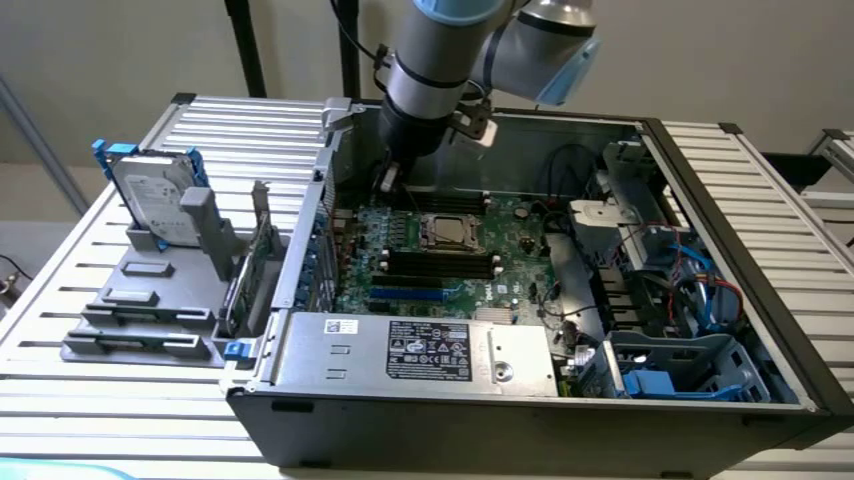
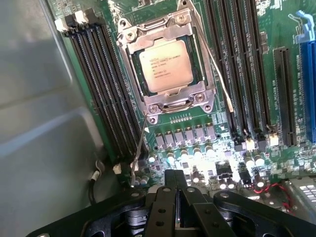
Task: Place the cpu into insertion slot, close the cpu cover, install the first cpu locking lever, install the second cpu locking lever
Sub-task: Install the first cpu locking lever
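open computer case (image 1: 747, 260), cpu seated under its cover, gripper closed on nothing

nearest, gripper (image 2: 175, 192), fingers pressed together and empty, hovering over the motherboard (image 2: 197, 143) just short of the socket; next, a thin wire lever (image 2: 139, 148) slanting from a socket corner toward the gripper; then the cpu cover (image 2: 180, 97) lying flat around the cpu (image 2: 165, 65), which sits in the insertion slot (image 2: 133, 66); second wire lever (image 2: 217, 74) along the cover's other side; black memory slots (image 2: 106, 89) flanking.

We find soft, even light on the slatted table (image 1: 54, 400); the case (image 1: 534, 430) interior is shaded, the cpu (image 2: 165, 66) top gleams palely, capacitors (image 2: 222, 165) glare white.
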{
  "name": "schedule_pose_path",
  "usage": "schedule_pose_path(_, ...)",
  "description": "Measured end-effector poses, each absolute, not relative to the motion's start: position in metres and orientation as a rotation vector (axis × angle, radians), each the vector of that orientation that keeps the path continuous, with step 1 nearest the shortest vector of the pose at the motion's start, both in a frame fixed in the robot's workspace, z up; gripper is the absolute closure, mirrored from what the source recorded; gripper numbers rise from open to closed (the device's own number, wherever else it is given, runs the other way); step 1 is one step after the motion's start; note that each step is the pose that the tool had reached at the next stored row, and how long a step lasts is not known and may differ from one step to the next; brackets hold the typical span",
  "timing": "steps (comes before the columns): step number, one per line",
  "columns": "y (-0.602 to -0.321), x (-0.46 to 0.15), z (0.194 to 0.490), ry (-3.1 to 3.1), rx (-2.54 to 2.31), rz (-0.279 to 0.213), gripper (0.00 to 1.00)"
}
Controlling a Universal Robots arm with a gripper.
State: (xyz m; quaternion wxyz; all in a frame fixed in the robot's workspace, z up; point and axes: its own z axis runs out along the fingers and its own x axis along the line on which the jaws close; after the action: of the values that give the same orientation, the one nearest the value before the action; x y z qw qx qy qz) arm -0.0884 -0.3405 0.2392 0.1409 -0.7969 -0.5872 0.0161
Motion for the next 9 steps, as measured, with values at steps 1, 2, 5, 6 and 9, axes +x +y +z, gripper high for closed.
schedule_pose_path(1, -0.3405, -0.0889, 0.2392, -1.686, -2.303, 0.042, 0.89)
schedule_pose_path(2, -0.3405, -0.0893, 0.2392, -1.677, -2.304, 0.038, 0.89)
schedule_pose_path(5, -0.3405, -0.0906, 0.2392, -1.647, -2.309, 0.024, 0.89)
schedule_pose_path(6, -0.3405, -0.0910, 0.2392, -1.635, -2.312, 0.018, 0.89)
schedule_pose_path(9, -0.3405, -0.0917, 0.2392, -1.597, -2.325, 0.001, 0.89)
